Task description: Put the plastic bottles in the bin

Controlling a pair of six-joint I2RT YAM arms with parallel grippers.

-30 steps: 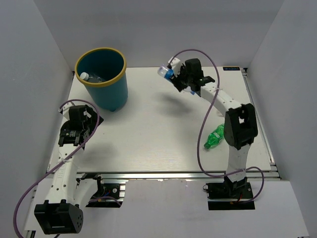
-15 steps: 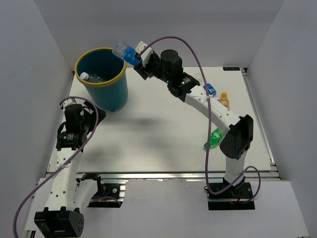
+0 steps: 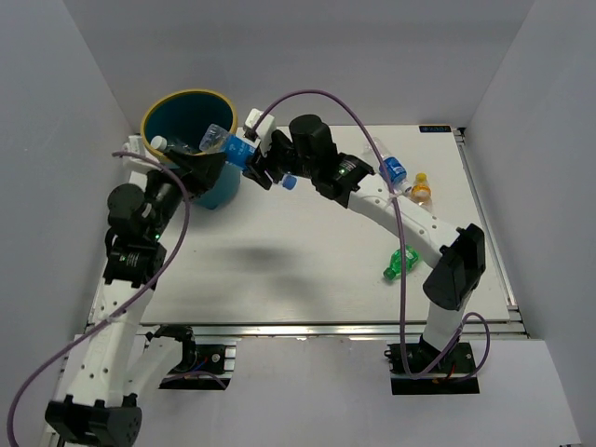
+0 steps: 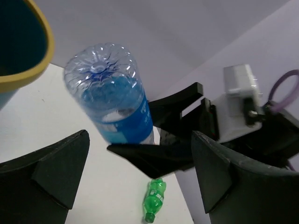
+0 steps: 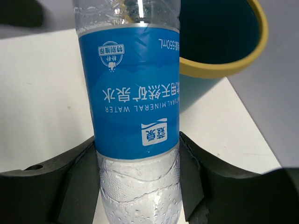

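Note:
My right gripper (image 3: 251, 158) is shut on a clear bottle with a blue label (image 3: 226, 142), held in the air by the right rim of the teal bin (image 3: 186, 95). Its base points toward the bin. In the right wrist view the fingers clamp the bottle (image 5: 131, 93) below its label, with the bin's yellow rim (image 5: 224, 70) beyond. My left gripper (image 3: 200, 169) is open and empty, raised to the bottle's base. A white-capped bottle (image 3: 160, 143) lies inside the bin. A green bottle (image 3: 402, 263), a second blue-labelled bottle (image 3: 391, 169) and an orange bottle (image 3: 421, 188) lie on the table at the right.
The white table (image 3: 298, 270) is boxed in by grey walls on three sides. The right arm stretches across the table's far middle, and its purple cable arches above it. The green bottle also shows in the left wrist view (image 4: 155, 200).
The right gripper brought the bottle up and across to beside the bin's right rim. The left arm rose and reached toward the bottle.

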